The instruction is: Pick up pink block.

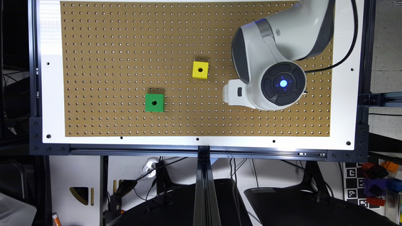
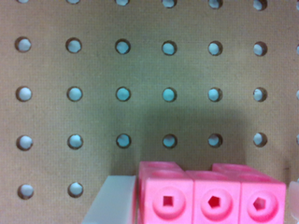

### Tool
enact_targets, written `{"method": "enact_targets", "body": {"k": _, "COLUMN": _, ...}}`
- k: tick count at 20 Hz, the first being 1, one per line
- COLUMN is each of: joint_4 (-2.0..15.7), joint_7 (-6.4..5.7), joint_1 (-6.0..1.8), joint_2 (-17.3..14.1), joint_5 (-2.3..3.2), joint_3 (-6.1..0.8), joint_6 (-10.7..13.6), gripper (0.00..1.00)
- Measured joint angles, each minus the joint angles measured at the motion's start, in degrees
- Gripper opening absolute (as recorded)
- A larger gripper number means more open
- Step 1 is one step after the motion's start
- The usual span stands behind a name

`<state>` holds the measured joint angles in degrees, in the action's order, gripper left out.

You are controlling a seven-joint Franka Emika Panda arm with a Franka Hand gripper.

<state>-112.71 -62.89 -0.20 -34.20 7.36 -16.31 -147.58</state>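
Observation:
The pink block (image 2: 212,198) is a bright pink brick with round studs, seen close up in the wrist view just above the brown pegboard (image 2: 140,70). My gripper (image 2: 212,205) is shut on it. One pale finger (image 2: 114,203) presses one end and the other finger (image 2: 293,200) presses the opposite end. In the exterior view the gripper (image 1: 232,92) is the white part below the arm's wrist, over the board toward the exterior view's right.
A yellow cube (image 1: 200,69) with a centre hole sits near the board's middle. Toward the exterior view's left and nearer the front edge is a green cube (image 1: 154,102) with a centre hole. A white border (image 1: 50,94) frames the pegboard.

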Motion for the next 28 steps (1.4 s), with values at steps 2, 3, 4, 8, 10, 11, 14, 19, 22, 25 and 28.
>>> {"method": "enact_targets", "body": {"k": 2, "joint_4": 0.41, "joint_7": -0.14, "joint_1": 0.27, "joint_2": -0.2, "joint_5": 0.05, "joint_3": 0.21, "joint_6": 0.0, "gripper": 0.0}}
{"method": "enact_targets", "body": {"k": 3, "joint_4": 0.41, "joint_7": -0.14, "joint_1": 0.27, "joint_2": -0.2, "joint_5": 0.05, "joint_3": 0.21, "joint_6": 0.0, "gripper": 0.0}}
{"method": "enact_targets", "body": {"k": 4, "joint_4": 0.41, "joint_7": -0.14, "joint_1": 0.27, "joint_2": -0.2, "joint_5": 0.05, "joint_3": 0.21, "joint_6": 0.0, "gripper": 0.0}}
{"method": "enact_targets", "body": {"k": 8, "joint_4": 0.41, "joint_7": -0.14, "joint_1": 0.27, "joint_2": -0.2, "joint_5": 0.06, "joint_3": 0.21, "joint_6": 0.0, "gripper": 0.0}}
{"method": "enact_targets", "body": {"k": 10, "joint_4": 0.41, "joint_7": -0.15, "joint_1": 0.3, "joint_2": -0.1, "joint_5": 0.06, "joint_3": 0.43, "joint_6": 0.3, "gripper": 0.0}}
{"method": "enact_targets", "body": {"k": 11, "joint_4": 0.41, "joint_7": -0.14, "joint_1": 0.3, "joint_2": -0.1, "joint_5": 0.06, "joint_3": 0.49, "joint_6": 0.5, "gripper": 0.0}}
{"method": "enact_targets", "body": {"k": 14, "joint_4": 0.4, "joint_7": -0.15, "joint_1": 0.3, "joint_2": -0.1, "joint_5": 0.07, "joint_3": 0.53, "joint_6": 0.5, "gripper": 0.0}}
{"method": "enact_targets", "body": {"k": 19, "joint_4": 0.41, "joint_7": -0.19, "joint_1": 0.29, "joint_2": 2.1, "joint_5": 0.06, "joint_3": 0.53, "joint_6": 2.4, "gripper": 0.0}}
{"method": "enact_targets", "body": {"k": 22, "joint_4": 0.38, "joint_7": -0.39, "joint_1": 0.31, "joint_2": 5.4, "joint_5": -0.03, "joint_3": 0.29, "joint_6": 6.0, "gripper": 0.0}}
{"method": "enact_targets", "body": {"k": 25, "joint_4": 0.39, "joint_7": -0.51, "joint_1": 0.33, "joint_2": 7.0, "joint_5": -0.03, "joint_3": 0.2, "joint_6": 7.5, "gripper": 0.0}}
{"method": "enact_targets", "body": {"k": 28, "joint_4": 0.39, "joint_7": -0.76, "joint_1": 0.33, "joint_2": 10.3, "joint_5": -0.26, "joint_3": -0.14, "joint_6": 10.5, "gripper": 0.0}}
